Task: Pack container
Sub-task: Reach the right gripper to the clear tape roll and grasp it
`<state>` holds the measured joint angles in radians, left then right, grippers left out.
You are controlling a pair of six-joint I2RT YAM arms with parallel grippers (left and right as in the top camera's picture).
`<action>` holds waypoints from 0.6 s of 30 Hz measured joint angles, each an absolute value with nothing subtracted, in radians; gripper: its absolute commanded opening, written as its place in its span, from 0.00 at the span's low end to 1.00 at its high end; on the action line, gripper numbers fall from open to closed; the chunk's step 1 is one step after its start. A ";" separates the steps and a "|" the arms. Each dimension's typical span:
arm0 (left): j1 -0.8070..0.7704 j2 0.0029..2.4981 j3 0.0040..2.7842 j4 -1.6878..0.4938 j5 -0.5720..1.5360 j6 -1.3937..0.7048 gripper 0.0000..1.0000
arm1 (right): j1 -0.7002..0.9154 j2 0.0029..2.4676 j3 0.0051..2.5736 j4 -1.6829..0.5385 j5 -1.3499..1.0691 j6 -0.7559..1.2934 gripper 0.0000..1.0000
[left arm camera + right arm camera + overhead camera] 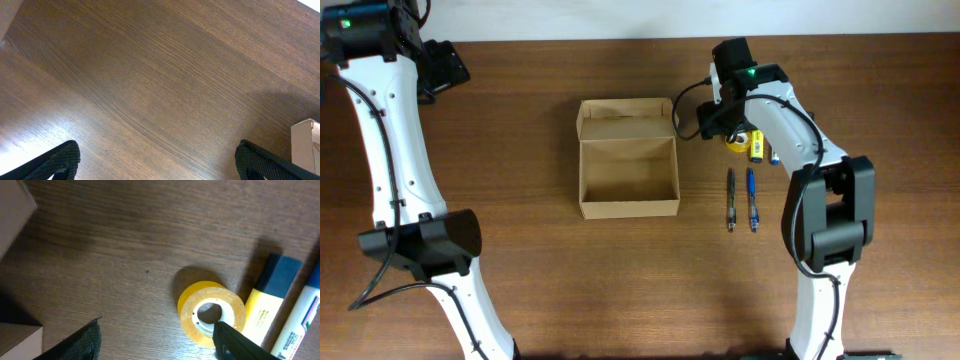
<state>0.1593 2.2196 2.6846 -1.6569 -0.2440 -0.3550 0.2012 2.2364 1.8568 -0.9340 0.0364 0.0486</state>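
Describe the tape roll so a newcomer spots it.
Start at the open cardboard box mid-table; look just right of its far corner, under the right gripper. The tape roll lies flat: the only round yellow ring, beside a boxy yellow highlighter.

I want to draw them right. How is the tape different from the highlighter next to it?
The tape is a round ring with a hole in the middle; the highlighter is long and straight. The tape is yellow all round; the highlighter is yellow with a dark blue cap. The tape lies flat, hole up; the highlighter lies on its side. Both are yellow and rest side by side on the table.
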 measured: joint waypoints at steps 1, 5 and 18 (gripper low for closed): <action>0.159 2.220 2.685 -1.657 -0.244 -0.355 1.00 | 0.198 2.244 1.857 -0.941 0.036 0.051 0.72; 0.159 2.220 2.685 -1.657 -0.244 -0.355 1.00 | 0.183 2.289 1.857 -0.962 0.036 0.056 0.72; 0.159 2.220 2.685 -1.657 -0.244 -0.355 1.00 | 0.178 2.307 1.857 -0.974 0.036 0.057 0.72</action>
<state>0.1593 2.2196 2.6846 -1.6569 -0.2440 -0.3550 0.1776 2.3070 1.8572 -0.9741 0.0360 0.0570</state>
